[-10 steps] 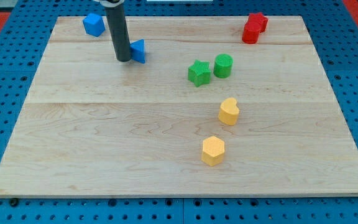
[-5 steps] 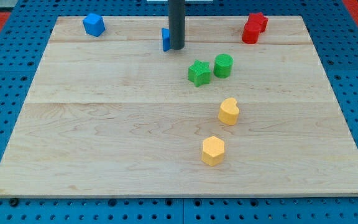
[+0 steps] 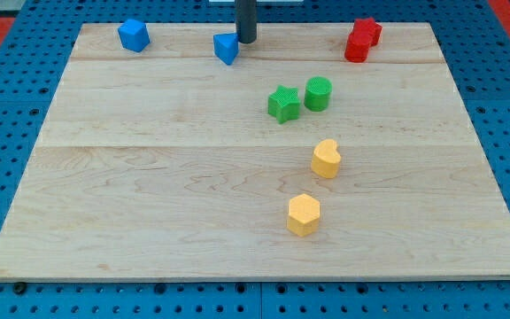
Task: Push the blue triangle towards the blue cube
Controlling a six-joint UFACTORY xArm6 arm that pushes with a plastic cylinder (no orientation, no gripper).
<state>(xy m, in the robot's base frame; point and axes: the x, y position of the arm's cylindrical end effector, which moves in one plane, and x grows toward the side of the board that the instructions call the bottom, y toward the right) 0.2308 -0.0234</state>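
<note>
The blue triangle lies near the top of the wooden board, a little left of centre. The blue cube sits at the board's top left corner, well to the left of the triangle. My tip is at the top edge of the board, just right of the blue triangle and slightly above it, close to it or touching.
Two red blocks sit together at the top right. A green star and a green cylinder lie right of centre. A yellow heart and a yellow hexagon lie below them.
My tip went from the triangle's left side round to its right side and up to the board's top edge. The blue triangle moved right and up.
</note>
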